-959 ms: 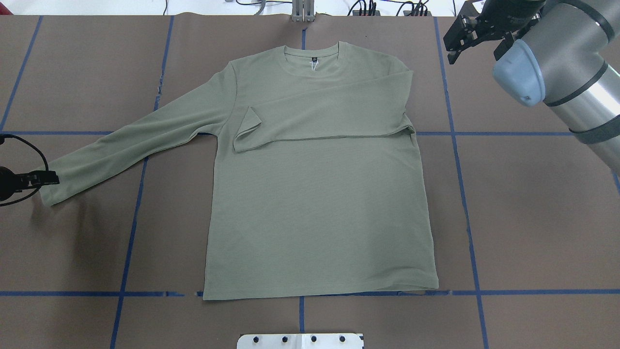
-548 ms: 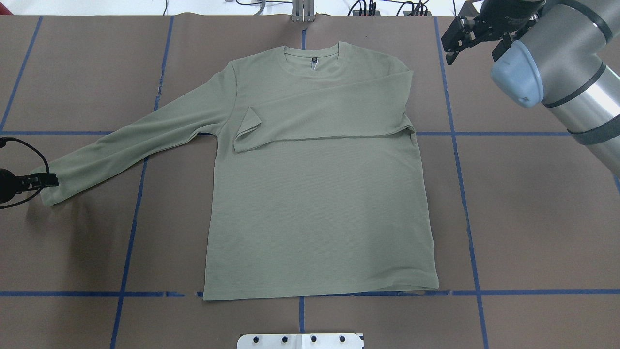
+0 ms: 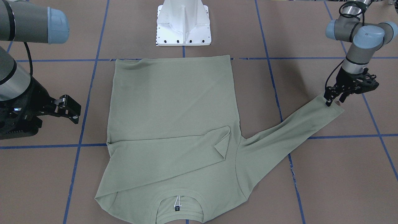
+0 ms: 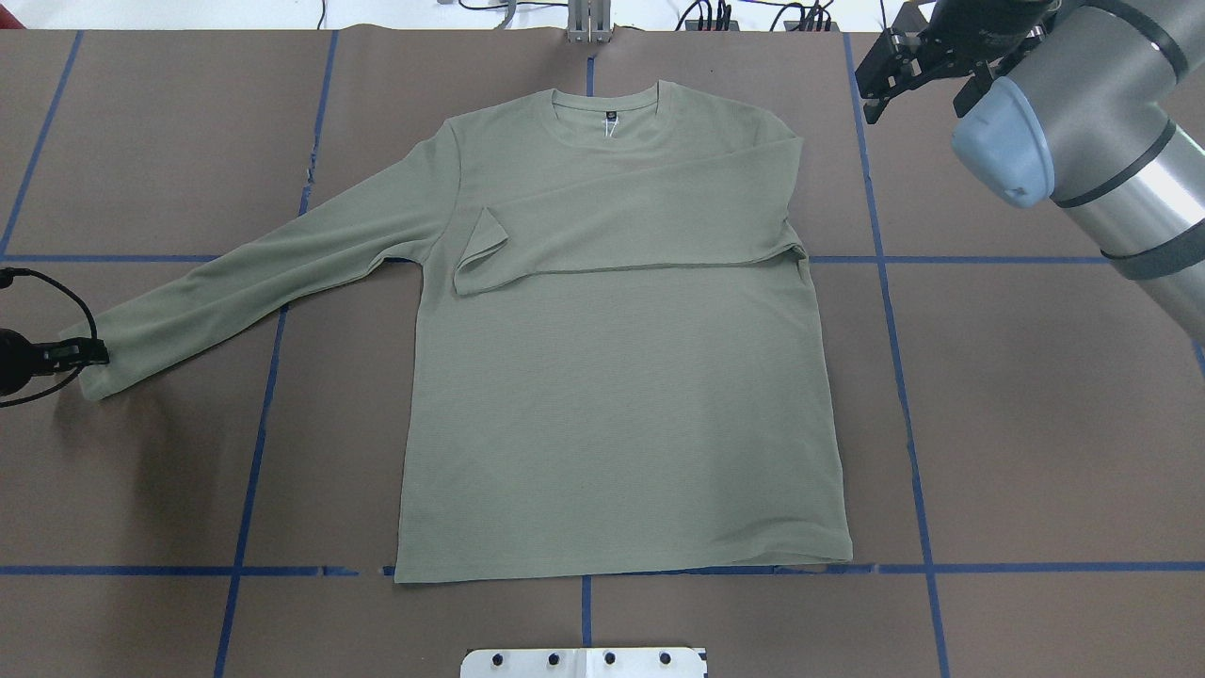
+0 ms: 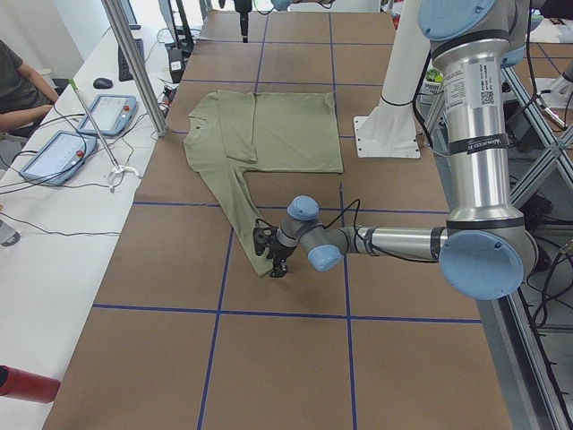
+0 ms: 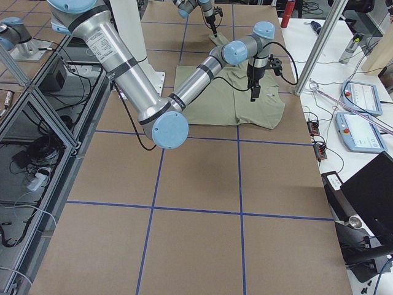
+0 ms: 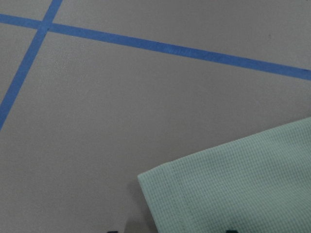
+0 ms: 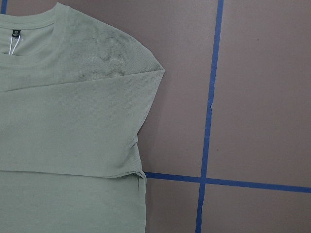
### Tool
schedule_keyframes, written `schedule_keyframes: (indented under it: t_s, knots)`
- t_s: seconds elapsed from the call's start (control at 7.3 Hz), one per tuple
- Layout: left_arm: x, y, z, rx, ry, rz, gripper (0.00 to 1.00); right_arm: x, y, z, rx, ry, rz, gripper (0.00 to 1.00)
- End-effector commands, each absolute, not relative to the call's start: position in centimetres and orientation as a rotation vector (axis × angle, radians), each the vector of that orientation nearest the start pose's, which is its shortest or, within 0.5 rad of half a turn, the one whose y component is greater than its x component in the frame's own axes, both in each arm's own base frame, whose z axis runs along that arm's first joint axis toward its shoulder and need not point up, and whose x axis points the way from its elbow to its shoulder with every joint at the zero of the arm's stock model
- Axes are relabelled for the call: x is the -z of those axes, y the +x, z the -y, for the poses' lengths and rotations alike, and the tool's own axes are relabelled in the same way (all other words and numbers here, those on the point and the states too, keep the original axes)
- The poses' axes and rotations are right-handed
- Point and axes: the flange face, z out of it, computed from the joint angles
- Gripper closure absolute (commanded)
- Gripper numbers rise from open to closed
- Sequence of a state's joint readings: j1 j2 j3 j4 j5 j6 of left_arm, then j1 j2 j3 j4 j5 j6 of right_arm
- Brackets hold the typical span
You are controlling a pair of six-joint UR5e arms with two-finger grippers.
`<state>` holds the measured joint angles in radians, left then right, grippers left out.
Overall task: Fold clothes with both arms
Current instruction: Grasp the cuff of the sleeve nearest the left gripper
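The sage-green long-sleeve shirt (image 4: 612,405) lies flat on the brown table, collar at the far side. One sleeve is folded across the chest (image 4: 640,226). The other sleeve stretches out to the left, and its cuff (image 4: 94,363) lies at my left gripper (image 4: 89,354). The left gripper is open, low at the cuff's end (image 3: 333,101). In the left wrist view the cuff (image 7: 233,189) fills the lower right. My right gripper (image 4: 874,85) is open and empty, held above the table beyond the shirt's right shoulder (image 8: 146,73). It also shows in the front-facing view (image 3: 70,109).
The white pedestal base (image 3: 183,25) stands at the robot's side of the table, near the shirt's hem. Blue tape lines (image 4: 904,377) grid the brown surface. Teach pendants (image 5: 54,157) and a metal pole (image 5: 134,63) stand on the operators' side.
The left gripper has edged slightly leftward along the cuff. The right gripper has stayed in place. The shirt has not moved.
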<state>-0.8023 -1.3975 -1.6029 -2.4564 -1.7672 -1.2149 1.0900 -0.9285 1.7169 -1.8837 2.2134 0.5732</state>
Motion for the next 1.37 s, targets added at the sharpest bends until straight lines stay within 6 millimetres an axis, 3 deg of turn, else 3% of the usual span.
schedule_keyframes:
  t_s: [0.0, 0.41, 0.82, 0.96, 1.23]
  knots:
    - [-63.7, 23.4, 40.6, 0.350, 0.255, -0.733, 0.63, -24.9, -23.9, 61.6, 0.066, 0.079, 0.777, 0.00]
    - [-62.8, 23.4, 40.6, 0.350, 0.260, -0.742, 0.96, -25.1, -23.9, 61.6, 0.065, 0.077, 0.776, 0.00]
    - [-60.6, 23.5, 40.5, 0.344, 0.269, -0.772, 1.00, -25.3, -23.7, 61.6, 0.063, 0.076, 0.774, 0.00]
    - [-58.4, 23.6, 40.6, 0.345, 0.260, -0.767, 1.00, -25.3, -23.6, 61.6, 0.063, 0.073, 0.777, 0.00]
    - [-47.9, 24.7, 41.1, 0.349, 0.203, -0.739, 1.00, -25.7, -23.0, 61.7, 0.063, 0.074, 0.778, 0.00]
